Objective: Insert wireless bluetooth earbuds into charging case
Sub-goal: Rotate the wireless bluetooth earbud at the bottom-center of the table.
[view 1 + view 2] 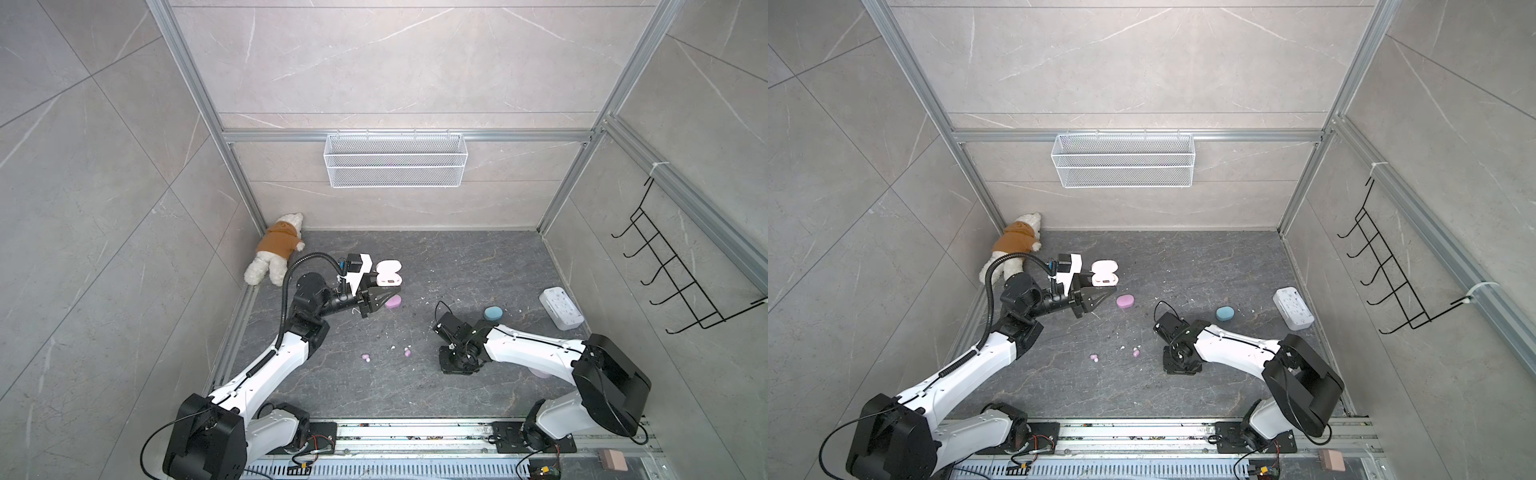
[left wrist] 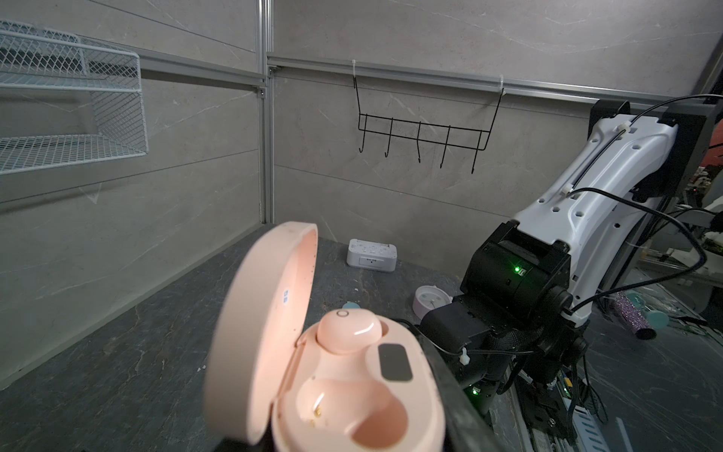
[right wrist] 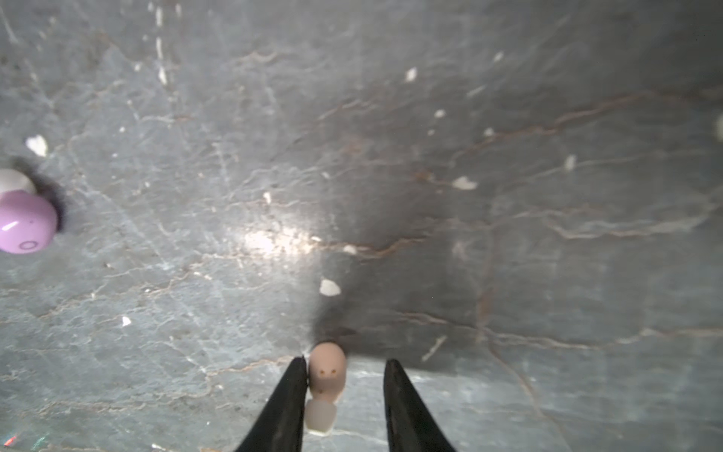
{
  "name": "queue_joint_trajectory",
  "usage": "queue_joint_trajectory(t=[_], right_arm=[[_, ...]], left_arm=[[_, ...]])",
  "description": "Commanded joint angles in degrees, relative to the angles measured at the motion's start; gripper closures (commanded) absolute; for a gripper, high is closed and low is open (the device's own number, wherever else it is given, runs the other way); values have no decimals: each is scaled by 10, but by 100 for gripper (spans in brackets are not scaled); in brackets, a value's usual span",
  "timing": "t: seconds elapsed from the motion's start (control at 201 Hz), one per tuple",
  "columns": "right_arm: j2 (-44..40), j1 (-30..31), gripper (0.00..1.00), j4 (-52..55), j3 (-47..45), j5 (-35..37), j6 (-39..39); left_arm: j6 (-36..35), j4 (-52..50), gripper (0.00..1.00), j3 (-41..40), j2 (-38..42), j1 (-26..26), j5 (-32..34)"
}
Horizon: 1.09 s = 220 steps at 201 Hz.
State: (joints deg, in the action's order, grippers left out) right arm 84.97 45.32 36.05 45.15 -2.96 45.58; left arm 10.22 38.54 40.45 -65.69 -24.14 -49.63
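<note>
Left gripper (image 1: pixel 380 289) is clamped on the open peach case (image 2: pixel 391 426), 1 peach bud (image 2: pixel 348 330) seated, 1 socket (image 2: pixel 332 403) empty. Right gripper (image 3: pixel 346 363) stands apart over the table (image 3: pixel 508 195), the loose peach earbud (image 3: pixel 328 371) touching 1 jaw only. Tiny, light, slick, I'd guess: pinch its rounded body squarely.

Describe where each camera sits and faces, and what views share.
Top views: overhead, looking down on the tabletop; left arm and right arm show.
Left wrist: on the left arm, facing across to the hook rack and right arm; open peach charging case, seated peach earbud, own finger near.
Right wrist: facing down at the tabletop; own fingertips, apart, flank a loose peach earbud; lilac earbud aside.
Shared with top views: the peach charging case (left wrist), the lilac earbud (right wrist).
</note>
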Motion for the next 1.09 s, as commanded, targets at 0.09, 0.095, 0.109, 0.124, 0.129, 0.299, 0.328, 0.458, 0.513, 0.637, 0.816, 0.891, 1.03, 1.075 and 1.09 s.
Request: queue_joint_trajectory(t=[0.09, 0.095, 0.109, 0.124, 0.129, 0.299, 0.328, 0.458, 0.513, 0.637, 0.816, 0.891, 1.03, 1.075, 1.09], right_arm=[[-28, -23, 64, 3, -17, -13, -18], [-29, -24, 64, 3, -18, -14, -18], [-30, -25, 63, 2, -20, -17, -18], [-32, -25, 63, 1, -22, -19, -18], [-33, -26, 63, 1, -22, -19, -18], [-59, -33, 62, 11, -40, -21, -16], [-62, -33, 62, 12, -38, -23, -16], [-67, -33, 60, 2, -22, -37, -5], [-65, -31, 60, -7, -14, -37, 1], [-41, -20, 60, -32, -4, -51, 15], [-24, -2, 54, -67, -29, -55, 71], [-38, -2, 51, -84, -52, -56, 98], [-47, -1, 48, -148, -88, -66, 131], [-41, -1, 48, -165, -89, -70, 133], [-38, -1, 48, -170, -89, -71, 134]], left_arm=[[-1, 16, 77, 7, 10, -2, -11], [-1, 17, 77, 7, 10, -2, -10], [-1, 16, 77, 7, 10, -2, -11], [-1, 16, 77, 8, 10, -1, -11], [-1, 16, 77, 8, 10, -2, -11], [-1, 15, 77, 8, 9, -2, -11], [0, 16, 77, 8, 9, -2, -12], [0, 16, 77, 7, 8, -4, -11], [0, 16, 77, 8, 7, -4, -11], [0, 15, 77, 8, 7, -5, -12], [-3, 9, 77, 7, 14, -5, -10], [-5, 7, 77, 6, 14, -5, -11], [-1, 13, 77, 6, 10, -5, -11], [0, 15, 77, 6, 9, -5, -11], [0, 15, 77, 6, 9, -5, -12]])
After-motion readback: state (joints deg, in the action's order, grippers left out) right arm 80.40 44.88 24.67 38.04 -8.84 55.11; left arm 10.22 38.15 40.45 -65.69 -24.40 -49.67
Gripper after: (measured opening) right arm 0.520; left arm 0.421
